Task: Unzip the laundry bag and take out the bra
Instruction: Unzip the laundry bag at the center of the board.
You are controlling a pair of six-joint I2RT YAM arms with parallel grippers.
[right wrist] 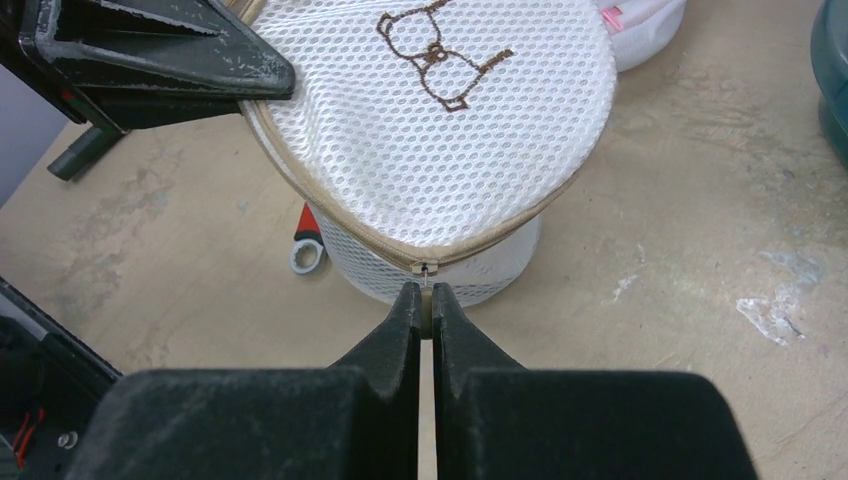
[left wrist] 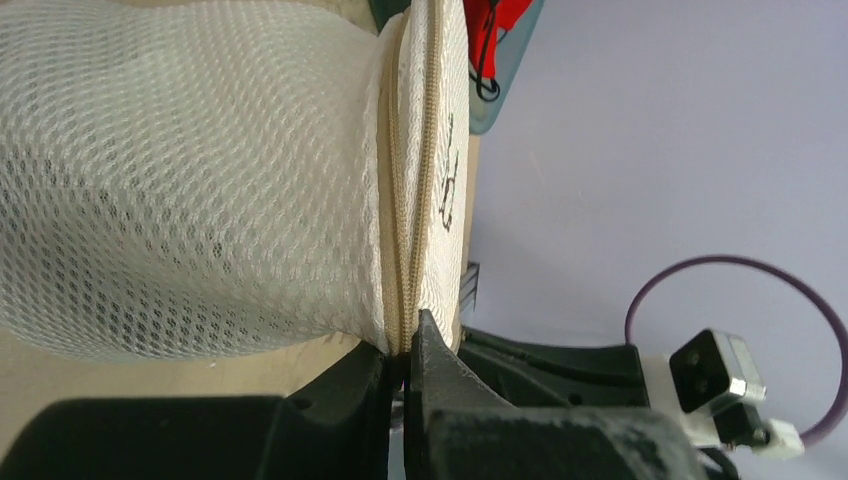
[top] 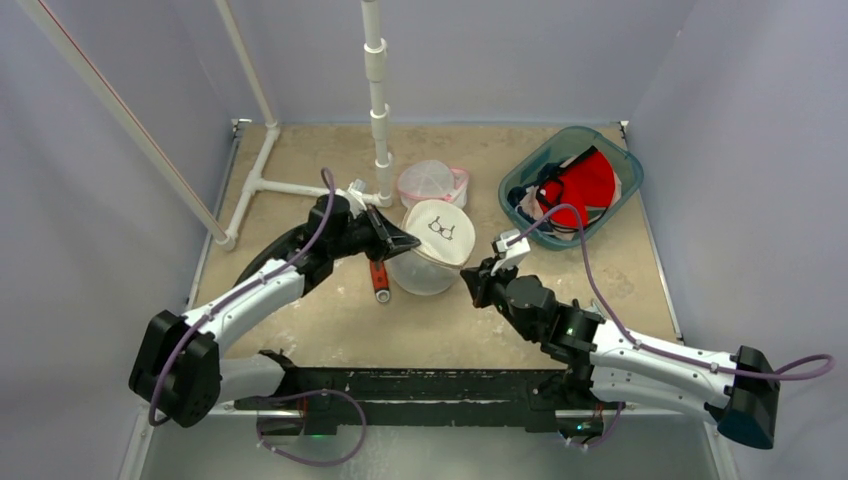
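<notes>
Two arms worked over the table. There were two mesh bags, one teal bin, one red-handled tool and one white pipe frame.

The laundry bag stood mid-table, between the two grippers. It was a round white tub of honeycomb mesh with a tan zipper running around the rim. Its flat lid carried a small dark line drawing of a bra. The lid sat tilted, with its near-right edge drawn out to a point. What lay inside could not be made out through the mesh.

The left gripper was clenched on the bag's left rim, its fingertips pinching the zipper seam. The right gripper was clenched too, and its tips met at the zipper pull on the bag's near-right edge, apparently gripping its tab.

The second mesh bag, trimmed in pink, sat just beyond the first. The tool lay just left of the laundry bag. The bin stood at the far right and held red clothing. The pipe frame rose at the far side.
</notes>
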